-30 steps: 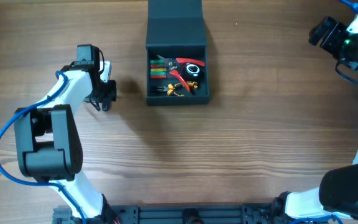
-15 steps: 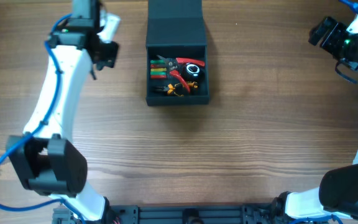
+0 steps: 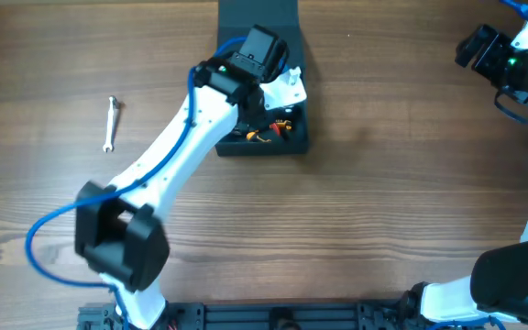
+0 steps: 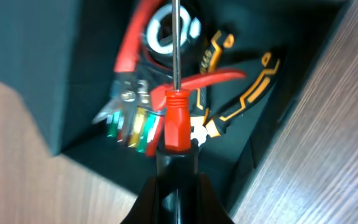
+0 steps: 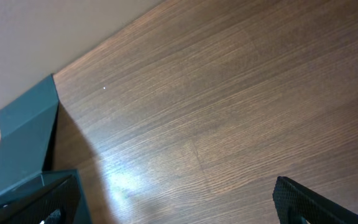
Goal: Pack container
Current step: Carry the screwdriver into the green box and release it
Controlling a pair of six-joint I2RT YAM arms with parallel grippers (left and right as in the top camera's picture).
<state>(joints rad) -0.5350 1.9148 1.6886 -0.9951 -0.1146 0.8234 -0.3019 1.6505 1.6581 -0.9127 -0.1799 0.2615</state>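
The container (image 3: pixel 293 143) is a dark teal-grey box at the back middle of the table, its flap lid (image 3: pixel 258 22) open and lying back. Inside it lie red-handled pliers (image 4: pixel 132 43), orange-and-black pliers (image 4: pixel 253 93), coloured hex keys (image 4: pixel 132 127) and a round white-ringed item (image 4: pixel 166 31). My left gripper (image 4: pixel 178 174) is shut on a red-handled screwdriver (image 4: pixel 176 121) and holds it above the open box, shaft pointing away from me. My right gripper (image 3: pixel 480 46) is far off at the back right, open and empty; both fingers show in the right wrist view.
A small silver wrench (image 3: pixel 110 122) lies on the wooden table to the left of the container. The right wrist view shows the container's lid (image 5: pixel 23 134) at its left edge, with bare wood between.
My left arm has swung from the table's left side up and right to over the container, carrying the screwdriver. The wrench it covered now shows. The right arm has not moved.
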